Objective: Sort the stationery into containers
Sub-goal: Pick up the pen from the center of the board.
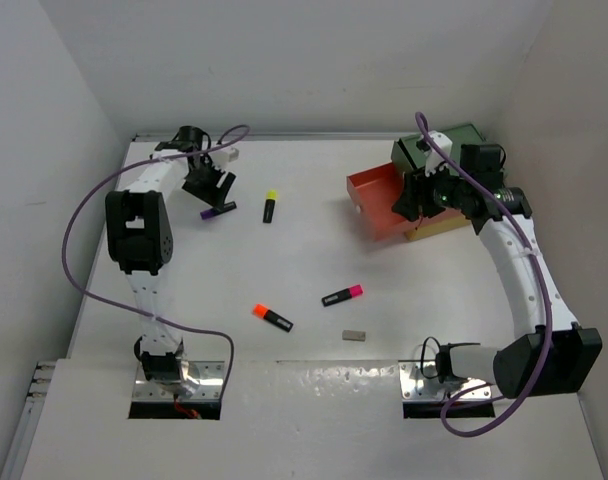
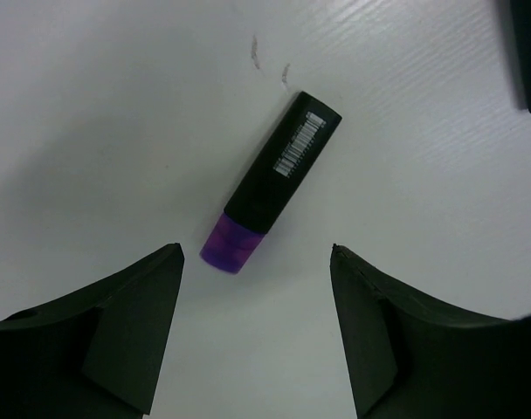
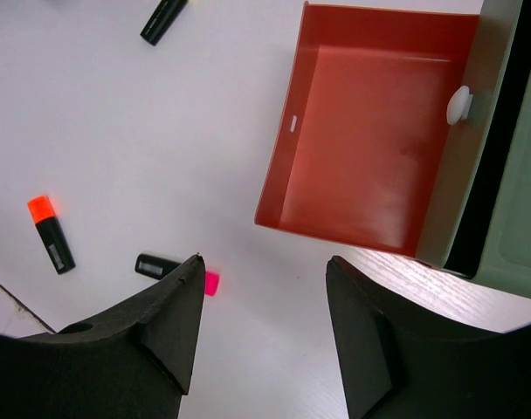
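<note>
Fingers, left arm: the left fingers [image 2: 130,336] are spread and released, with nothing grasped. They are held above the purple-capped highlighter [image 2: 270,188], whose cap end is seen between the two tips in the wrist view, with its barcoded black body pointing away. Contact with it cannot be made out.

Fingers, right arm: the right fingers [image 3: 134,349] are likewise parted and released, with nothing gripped. They are held over the desk [image 1: 304,250], just beside the front corner of the coral-red drawer [image 3: 362,157].

Containers: one stack of three drawers is set at the far right of the desk.
- The green drawer [image 1: 462,138] is placed on top.
- The coral-red drawer is in the middle and stands drawn out toward the desk's centre.
- The yellow drawer [image 1: 439,228] is at the bottom, and only its edge is shown.
- A white knob [image 3: 458,105] is seen where the green drawer's front meets the open coral-red one.

Stationery, all lying flat on the desk and outside the drawers:
- The purple-capped highlighter is at the far left.
- A yellow-capped highlighter [image 1: 269,207] is near it, to its right.
- A pink-capped highlighter [image 1: 342,295] lies near the centre.
- An orange-capped highlighter [image 1: 272,317] lies to the left of the pink one, apart from it.
- A small grey eraser [image 1: 355,336] lies near the pink one, toward the near edge.
</note>
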